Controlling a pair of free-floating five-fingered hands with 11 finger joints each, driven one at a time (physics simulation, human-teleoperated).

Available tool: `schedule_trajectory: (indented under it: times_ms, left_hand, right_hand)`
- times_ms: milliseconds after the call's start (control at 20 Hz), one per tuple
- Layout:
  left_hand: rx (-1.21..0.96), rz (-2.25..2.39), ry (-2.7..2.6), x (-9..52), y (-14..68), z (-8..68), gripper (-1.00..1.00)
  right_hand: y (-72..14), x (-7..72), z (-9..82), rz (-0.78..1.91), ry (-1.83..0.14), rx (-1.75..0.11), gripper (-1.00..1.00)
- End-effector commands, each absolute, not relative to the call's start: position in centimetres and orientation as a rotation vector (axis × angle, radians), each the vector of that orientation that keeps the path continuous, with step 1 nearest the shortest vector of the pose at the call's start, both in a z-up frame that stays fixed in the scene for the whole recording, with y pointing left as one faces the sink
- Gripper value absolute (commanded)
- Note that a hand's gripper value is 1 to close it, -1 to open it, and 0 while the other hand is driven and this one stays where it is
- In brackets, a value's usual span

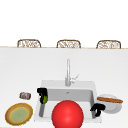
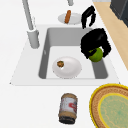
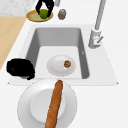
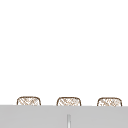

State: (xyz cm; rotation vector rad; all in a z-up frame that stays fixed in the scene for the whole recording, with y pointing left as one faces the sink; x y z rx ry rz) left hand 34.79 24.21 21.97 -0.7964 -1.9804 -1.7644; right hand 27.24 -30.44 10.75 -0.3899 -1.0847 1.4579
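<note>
My left hand point(image 1: 41, 92) hangs over the left end of the sink point(image 1: 90, 85), fingers curled down round a green round fruit point(image 1: 44, 99). The left side view shows that hand point(image 2: 95, 41) with the fruit point(image 2: 96, 55) above the basin's front side. In the right side view the hand point(image 3: 45, 4) and fruit point(image 3: 44, 13) are at the far end. My right hand point(image 1: 98, 108) sits at the sink's right front corner with fingers curled on nothing, seen dark and bunched in the right side view point(image 3: 20, 68) too.
A white dish point(image 2: 71, 70) with a small brown item point(image 2: 60, 64) lies in the basin. A plate point(image 1: 113, 107) bearing a baguette point(image 1: 110, 100) is at the right, a yellow-green plate point(image 1: 18, 114) and a jar point(image 1: 25, 95) at the left. A red sphere point(image 1: 67, 115) and the faucet point(image 1: 67, 72) stand mid-frame.
</note>
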Motion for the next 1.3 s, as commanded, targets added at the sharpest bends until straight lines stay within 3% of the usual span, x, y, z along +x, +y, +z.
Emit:
schedule_trajectory:
  times_ms: [0, 600, 1250]
  left_hand:
    - [-0.757, -1.745, -1.982, 35.8, 21.7, 20.1, 1.0]
    - [-0.673, -1.761, -2.027, 38.3, 16.2, 11.0, 1.0]
    - [-0.728, -1.801, -2.027, 42.0, 8.0, -0.2, 1.0]
  right_hand:
    - [-30.4, 27.2, 10.7, 1.458, -1.085, -0.39, 0.0]
    - [-30.4, 27.2, 10.7, 1.458, -1.085, -0.39, 0.0]
    - [-30.4, 27.2, 10.7, 1.458, -1.085, -0.39, 0.0]
